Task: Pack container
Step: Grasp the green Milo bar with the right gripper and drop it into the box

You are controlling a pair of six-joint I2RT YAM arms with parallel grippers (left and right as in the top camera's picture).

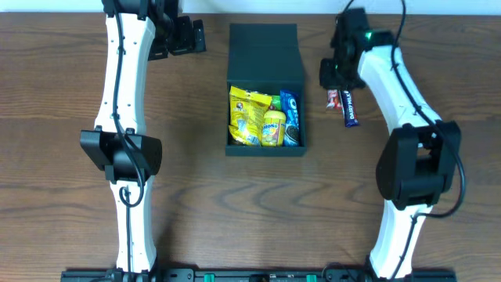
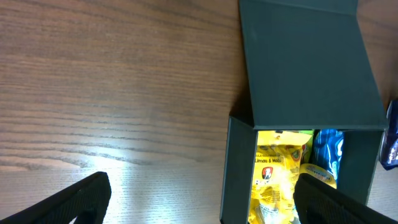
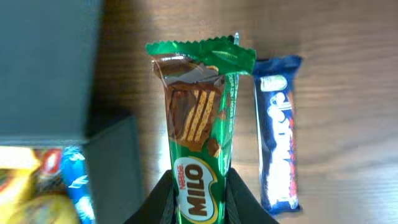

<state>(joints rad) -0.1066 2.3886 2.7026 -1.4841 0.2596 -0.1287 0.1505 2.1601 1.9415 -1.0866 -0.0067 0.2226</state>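
table [image 1: 63,117]: brown wood grain, I see it below all | Milo bar [image 3: 200,143]: green wrapper, crimped end to the top of my right wrist view | blue bar [image 3: 278,149]: flat on table, just beside Milo bar, parallel | yellow packet [image 1: 247,116] and blue packet [image 1: 290,117]: near together

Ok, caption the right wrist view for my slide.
Right end effector gripping a green Milo bar beside a blue snack bar near the container.

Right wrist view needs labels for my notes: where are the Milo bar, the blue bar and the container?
Milo bar [image 3: 200,124]: right wrist view, pictured wafer on its wrapper.
blue bar [image 3: 278,134]: right wrist view, middle of wrapper.
container [image 3: 46,68]: right wrist view, its open lid.
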